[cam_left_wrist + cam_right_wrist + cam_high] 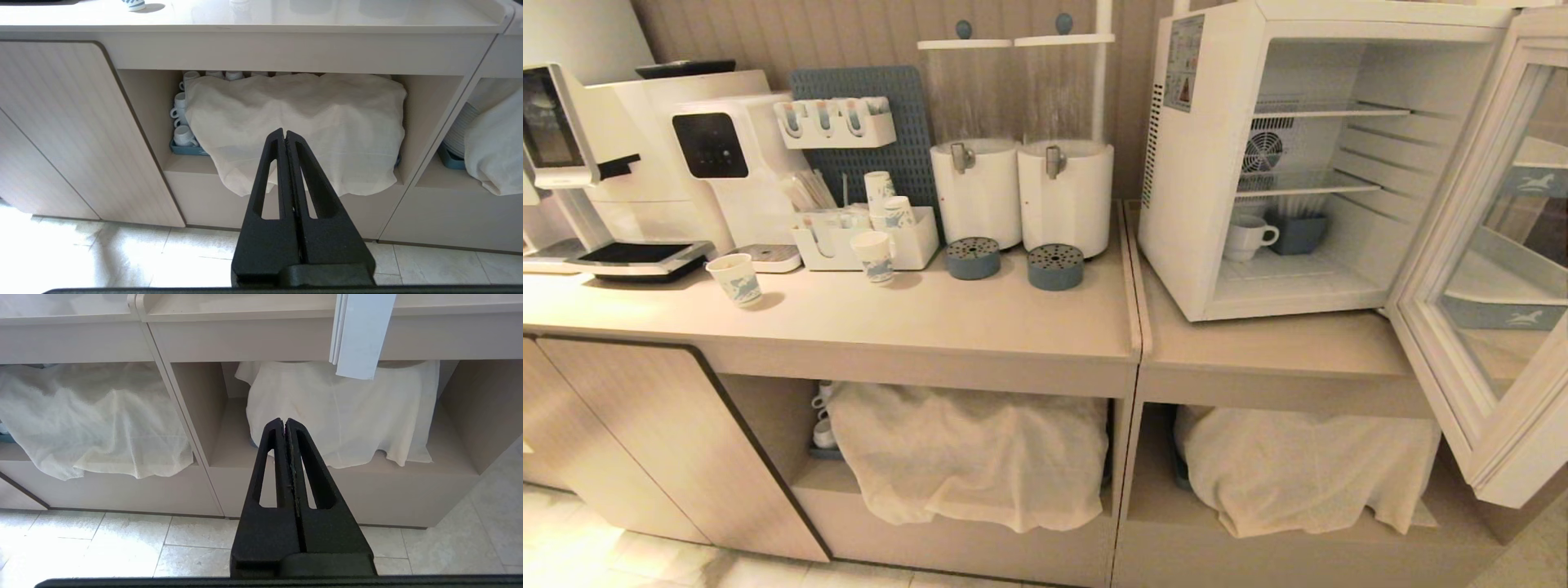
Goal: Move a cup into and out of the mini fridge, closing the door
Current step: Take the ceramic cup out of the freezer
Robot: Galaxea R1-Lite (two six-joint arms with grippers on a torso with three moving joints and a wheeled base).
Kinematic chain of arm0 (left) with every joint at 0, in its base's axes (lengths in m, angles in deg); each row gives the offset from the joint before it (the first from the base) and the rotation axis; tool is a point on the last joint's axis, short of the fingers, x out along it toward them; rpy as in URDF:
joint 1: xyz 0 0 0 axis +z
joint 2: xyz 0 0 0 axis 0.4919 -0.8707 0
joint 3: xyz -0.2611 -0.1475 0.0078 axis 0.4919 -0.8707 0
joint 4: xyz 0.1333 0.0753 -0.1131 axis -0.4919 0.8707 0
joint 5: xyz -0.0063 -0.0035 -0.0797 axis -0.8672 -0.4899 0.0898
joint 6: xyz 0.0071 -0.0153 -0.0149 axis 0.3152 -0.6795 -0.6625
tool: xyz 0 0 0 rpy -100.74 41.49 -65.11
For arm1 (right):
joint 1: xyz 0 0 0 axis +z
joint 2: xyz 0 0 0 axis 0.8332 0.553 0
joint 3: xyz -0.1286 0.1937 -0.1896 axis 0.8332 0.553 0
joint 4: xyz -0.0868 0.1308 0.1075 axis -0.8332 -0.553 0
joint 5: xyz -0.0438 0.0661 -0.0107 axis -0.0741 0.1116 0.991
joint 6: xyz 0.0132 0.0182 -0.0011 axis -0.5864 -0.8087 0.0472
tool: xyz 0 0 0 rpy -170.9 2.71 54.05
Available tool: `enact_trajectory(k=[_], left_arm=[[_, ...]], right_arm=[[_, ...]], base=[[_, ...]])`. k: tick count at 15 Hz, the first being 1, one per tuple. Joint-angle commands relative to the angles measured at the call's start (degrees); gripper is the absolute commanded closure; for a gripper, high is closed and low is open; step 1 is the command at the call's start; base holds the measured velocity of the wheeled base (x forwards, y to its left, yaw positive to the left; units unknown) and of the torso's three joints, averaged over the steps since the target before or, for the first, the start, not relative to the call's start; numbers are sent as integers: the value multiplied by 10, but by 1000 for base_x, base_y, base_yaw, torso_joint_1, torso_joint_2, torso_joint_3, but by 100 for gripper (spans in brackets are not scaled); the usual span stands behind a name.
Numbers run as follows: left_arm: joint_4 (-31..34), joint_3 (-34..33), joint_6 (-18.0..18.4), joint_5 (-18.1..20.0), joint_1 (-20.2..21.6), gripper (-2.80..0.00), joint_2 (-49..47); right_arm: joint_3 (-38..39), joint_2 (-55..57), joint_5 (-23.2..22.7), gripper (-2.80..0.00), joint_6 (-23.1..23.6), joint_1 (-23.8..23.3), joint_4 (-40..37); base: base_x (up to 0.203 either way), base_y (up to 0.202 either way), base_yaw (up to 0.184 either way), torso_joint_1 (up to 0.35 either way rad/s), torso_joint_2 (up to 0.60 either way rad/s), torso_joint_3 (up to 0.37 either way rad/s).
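I'm looking down at the long beige counter (980,327). The mini fridge (1184,204) is sitting at two o'clock on it, its glass door (1486,269) standing swung wide open toward three o'clock. Two white drink dispensers (1021,192) are standing at twelve o'clock. The white cup (1245,238) is resting on the fridge floor, just beside a blue container (1297,233). My left gripper (284,132) and right gripper (284,421) are hanging low before the cloth-covered shelves, both pinched closed on nothing.
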Motion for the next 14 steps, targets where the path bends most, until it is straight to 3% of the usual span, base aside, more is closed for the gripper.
enact_trajectory(k=[1,14], left_arm=[[0,0,0,0,1,0,-1],[0,0,0,0,1,0,-1]], right_arm=[[0,1,0,0,1,0,-1],[0,1,1,0,0,0,-1]], base=[[0,0,0,0,0,0],[0,0,0,0,0,0]])
